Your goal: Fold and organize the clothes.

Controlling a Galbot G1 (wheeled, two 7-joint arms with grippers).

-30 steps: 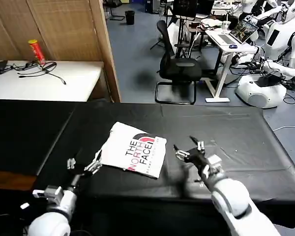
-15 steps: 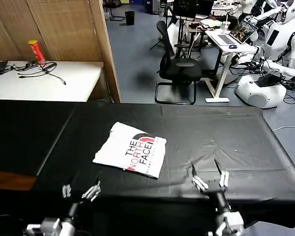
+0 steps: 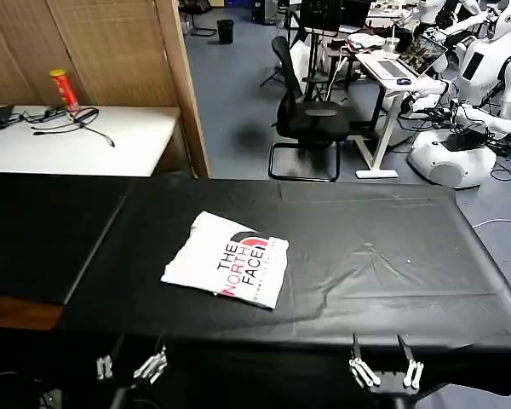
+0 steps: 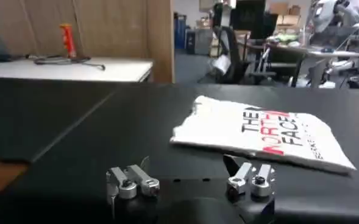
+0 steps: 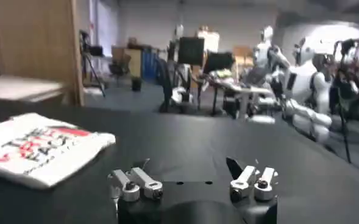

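Observation:
The clothes are one white T-shirt, folded into a compact rectangle with its "THE NORTH FACE" lettering and red arc facing up, lying left of centre on the black table. In the left wrist view the T-shirt lies beyond the fingers; in the right wrist view the T-shirt lies off to one side. My left gripper is held open in front of the table's front edge at the left, nothing between its fingers. My right gripper is held open in front of the front edge at the right, also empty. Both are well apart from the shirt.
A white side table with cables and a red can stands at the back left beside a wooden partition. Behind the black table are an office chair, a desk with a laptop and white robots.
Both grippers have pulled back from the tabletop near the shirt to just in front of the table's front edge. The folded T-shirt has not moved.

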